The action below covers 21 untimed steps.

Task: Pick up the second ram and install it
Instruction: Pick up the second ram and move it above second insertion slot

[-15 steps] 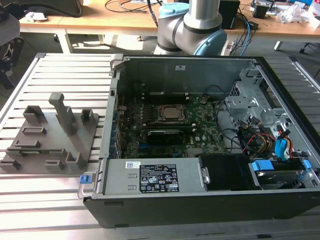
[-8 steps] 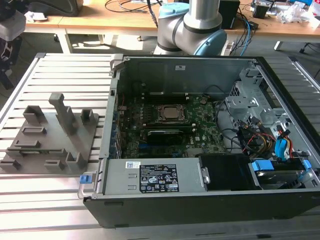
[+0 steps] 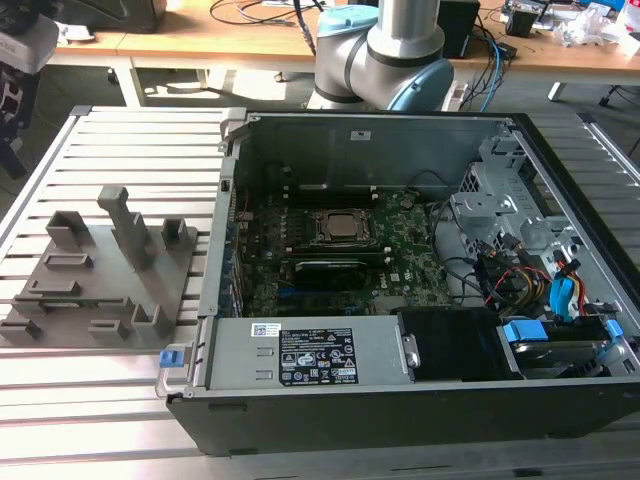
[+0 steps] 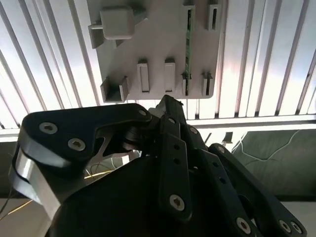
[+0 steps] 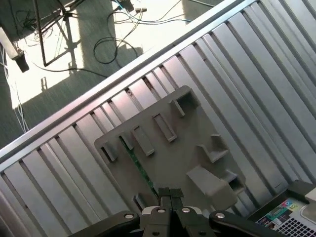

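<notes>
The second ram is a thin green stick standing on edge in slots of the grey holder plate. In the first wrist view the second ram shows as a narrow green line on the holder plate. My gripper hangs high above the plate, with its fingers pressed together and nothing between them. In the second wrist view the gripper is well clear of the holder. In the exterior view the holder plate lies left of the open computer case.
Inside the case are the green motherboard, the CPU socket, a power supply and drive cables. Grey blocks stand up from the holder. The ribbed metal table surrounds it. The arm's base stands behind the case.
</notes>
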### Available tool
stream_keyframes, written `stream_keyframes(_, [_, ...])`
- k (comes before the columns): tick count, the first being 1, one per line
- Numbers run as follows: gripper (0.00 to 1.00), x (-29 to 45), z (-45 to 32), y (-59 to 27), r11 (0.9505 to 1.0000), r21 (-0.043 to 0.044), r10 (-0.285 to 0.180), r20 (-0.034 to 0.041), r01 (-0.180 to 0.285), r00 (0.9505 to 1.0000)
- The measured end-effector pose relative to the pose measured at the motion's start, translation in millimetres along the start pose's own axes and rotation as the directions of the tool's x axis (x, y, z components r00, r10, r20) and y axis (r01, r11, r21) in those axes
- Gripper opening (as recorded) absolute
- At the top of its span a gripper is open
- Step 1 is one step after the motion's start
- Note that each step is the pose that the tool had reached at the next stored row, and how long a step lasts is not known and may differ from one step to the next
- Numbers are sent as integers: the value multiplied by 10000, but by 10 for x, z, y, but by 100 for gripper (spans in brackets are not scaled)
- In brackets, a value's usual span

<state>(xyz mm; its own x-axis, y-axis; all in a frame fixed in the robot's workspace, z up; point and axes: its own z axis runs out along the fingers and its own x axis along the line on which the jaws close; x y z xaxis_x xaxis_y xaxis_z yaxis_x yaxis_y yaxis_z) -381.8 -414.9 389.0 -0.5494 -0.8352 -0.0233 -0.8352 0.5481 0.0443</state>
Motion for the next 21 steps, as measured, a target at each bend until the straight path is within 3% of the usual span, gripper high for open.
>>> stream_keyframes(3, [11, 0, 0, 0, 9987, -13, -512, -23, 512, 9987])
stream_keyframes(8, [11, 0, 0, 0, 9868, -44, -1617, -69, 1617, 9868])
stream_keyframes(13, [11, 0, 0, 0, 9622, -80, -2724, -112, 2723, 9621])
stream_keyframes(15, [11, 0, 0, 0, 9499, -94, -3124, -132, 3123, 9499])
stream_keyframes(17, [11, 0, 0, 0, 9417, -100, -3363, -149, 3362, 9416])
stream_keyframes(21, [11, 0, 0, 0, 9196, -116, -3930, -205, 3928, 9193])
